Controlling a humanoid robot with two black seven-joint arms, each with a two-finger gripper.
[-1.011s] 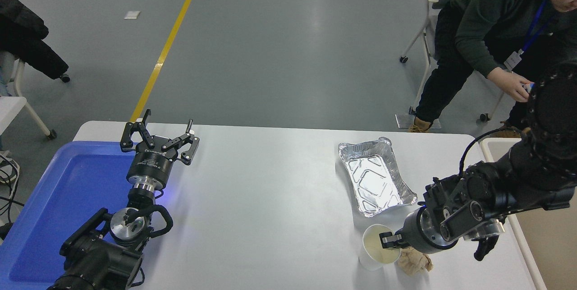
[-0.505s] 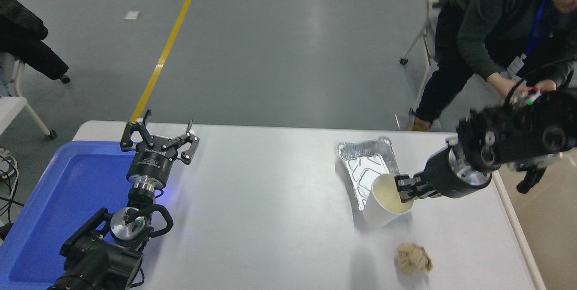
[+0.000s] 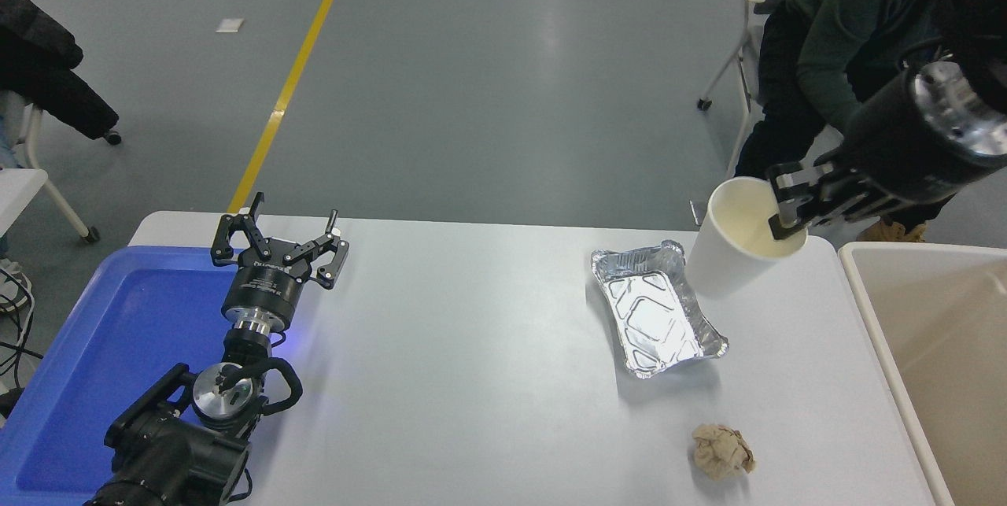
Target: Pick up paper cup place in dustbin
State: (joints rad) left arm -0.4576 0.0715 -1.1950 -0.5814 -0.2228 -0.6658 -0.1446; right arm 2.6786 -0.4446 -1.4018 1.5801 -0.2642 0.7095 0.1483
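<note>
At the frame's right, the right gripper (image 3: 787, 216) pinches the cup (image 3: 735, 242) by its rim, one finger inside, holding it tilted above the table's (image 3: 472, 349) far right corner, beside the foil tray (image 3: 653, 309). The bin (image 3: 928, 333) sits lower right. The left gripper (image 3: 279, 242), spread, is parked lower left by the blue tray (image 3: 102, 349).

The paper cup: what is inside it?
Inside the paper cup, only its cream wall and one finger of the right hand gripping the rim are visible. The finger hides part of the bottom.
</note>
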